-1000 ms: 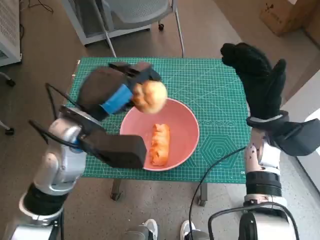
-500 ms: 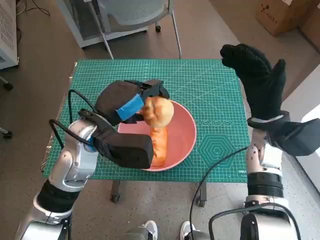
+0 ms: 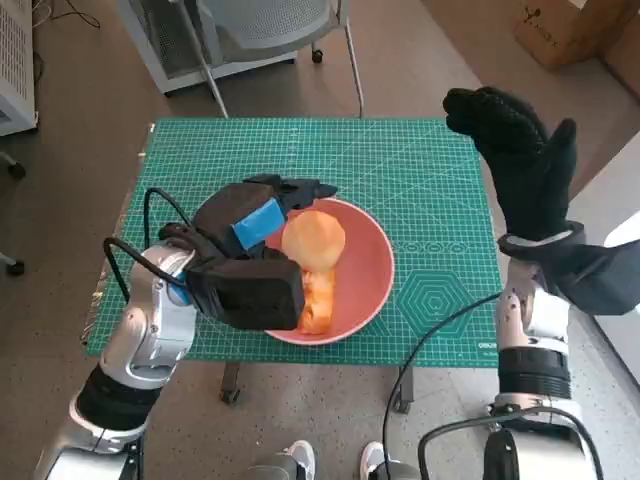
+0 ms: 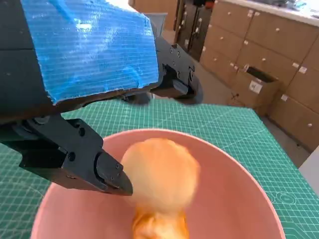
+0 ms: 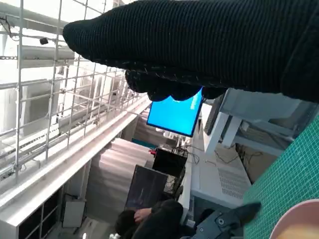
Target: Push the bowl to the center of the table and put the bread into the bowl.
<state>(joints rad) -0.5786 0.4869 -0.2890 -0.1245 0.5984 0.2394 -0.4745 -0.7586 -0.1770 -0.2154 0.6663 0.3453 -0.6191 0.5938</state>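
The pink bowl point(image 3: 372, 262) sits near the middle of the green mat point(image 3: 430, 170). A long bread point(image 3: 319, 300) lies in it. A round bread point(image 3: 313, 238) is over the bowl's middle-to-far part, blurred in the left wrist view point(image 4: 160, 174), just on top of the long one point(image 4: 158, 226). My left hand point(image 3: 252, 216) hovers at the bowl's left rim, its fingers point(image 4: 102, 169) spread apart on either side of the round bread, which seems free of them. My right hand point(image 3: 520, 165) is raised above the table's right edge, fingers apart, holding nothing.
A chair point(image 3: 265, 20) stands behind the table and a cardboard box point(image 3: 570, 28) lies at the far right. A white cabinet point(image 3: 15, 60) is at the left. Feet point(image 3: 295, 460) show at the near edge. A person point(image 5: 154, 216) sits in the distance.
My left hand came down and to the right over the bowl with the round bread. The bread now sits lower, below the spread fingers. The right hand has hardly moved.
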